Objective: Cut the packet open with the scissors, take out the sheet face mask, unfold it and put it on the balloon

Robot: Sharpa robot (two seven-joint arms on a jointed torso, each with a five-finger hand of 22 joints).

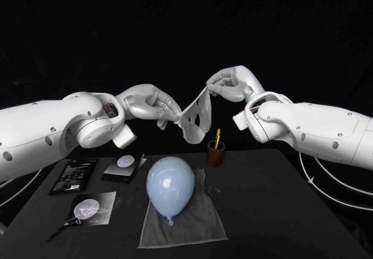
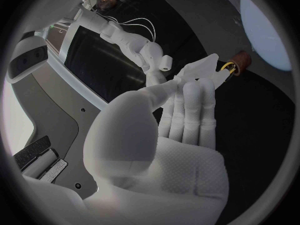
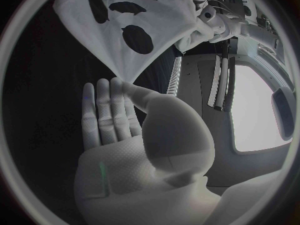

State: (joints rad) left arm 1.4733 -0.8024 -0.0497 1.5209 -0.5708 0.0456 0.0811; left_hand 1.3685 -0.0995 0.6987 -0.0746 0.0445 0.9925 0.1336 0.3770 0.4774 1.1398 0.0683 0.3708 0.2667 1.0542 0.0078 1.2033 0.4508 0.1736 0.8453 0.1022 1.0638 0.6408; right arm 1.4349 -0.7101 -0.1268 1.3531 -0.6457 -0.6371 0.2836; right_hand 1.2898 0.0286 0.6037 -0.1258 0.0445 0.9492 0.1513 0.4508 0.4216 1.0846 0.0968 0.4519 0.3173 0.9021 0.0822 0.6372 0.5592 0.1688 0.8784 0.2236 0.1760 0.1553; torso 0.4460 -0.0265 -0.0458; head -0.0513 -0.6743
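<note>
From the head view you see the sheet face mask (image 1: 196, 116) stretched in the air between both hands, above the far edge of the table (image 1: 272, 205). Your left hand (image 1: 151, 108) pinches its lower left edge. Your right hand (image 1: 229, 83) sits higher and pinches the upper corner, so the sheet hangs on a slant.

The right wrist view gives you what the head view cannot: the sheet face mask (image 3: 125, 25) spread face-on, its dark eye and mouth holes showing. One corner runs down to the fingertips (image 3: 103, 92) of the right hand (image 3: 125, 130), caught against the thumb.

The left wrist view shows the left hand (image 2: 181, 120) with straight fingers pressed to the thumb on the sheet's edge. Beyond it are the cup (image 2: 240, 61) and a slice of the balloon (image 2: 269, 30).

The balloon (image 1: 171, 183) lies on a grey towel (image 1: 194, 226) below the sheet, knot towards you. The brown cup (image 1: 215, 155), holding the yellow-handled scissors (image 1: 218, 135), stands just beside the balloon's far right side, close under the sheet's lower edge. The black packet (image 1: 74, 175) lies well to the left. Open black tabletop stretches to the right of the towel. Both forearms reach in from the sides, wrists raised
</note>
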